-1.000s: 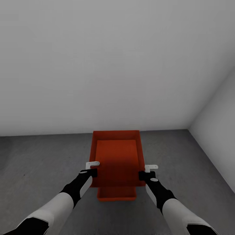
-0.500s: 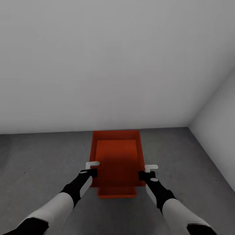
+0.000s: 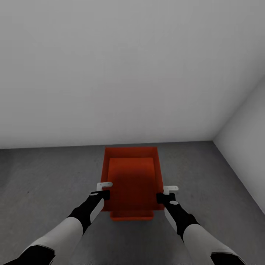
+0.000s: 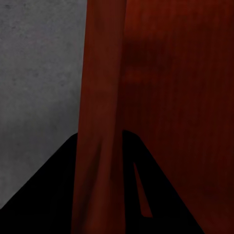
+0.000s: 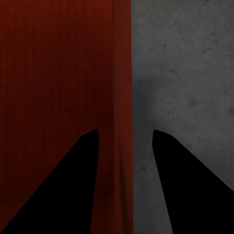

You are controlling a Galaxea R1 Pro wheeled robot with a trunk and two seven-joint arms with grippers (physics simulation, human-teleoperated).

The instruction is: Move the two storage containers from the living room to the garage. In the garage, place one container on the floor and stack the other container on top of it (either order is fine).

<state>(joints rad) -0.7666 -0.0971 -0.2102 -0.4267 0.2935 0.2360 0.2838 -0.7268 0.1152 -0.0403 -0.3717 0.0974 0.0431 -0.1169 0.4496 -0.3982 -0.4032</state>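
Less of the lower storage container (image 3: pixel 131 216) shows past the near end of the held one than 1 second ago; only a thin strip of it now peeks out, and it sits on the floor (image 3: pixel 44 176). Both arms hold the upper storage container (image 3: pixel 131 176) level above it, in the garage, near the far grey wall (image 3: pixel 110 73). The left gripper (image 3: pixel 104 191) pinches that bin's left wall; in the left wrist view its 2 fingers (image 4: pixel 48 195) straddle the red wall (image 4: pixel 100 122). The right gripper (image 3: pixel 164 194) pinches the right wall, its fingers (image 5: pixel 190 180) on either side of the rim (image 5: pixel 122 97).
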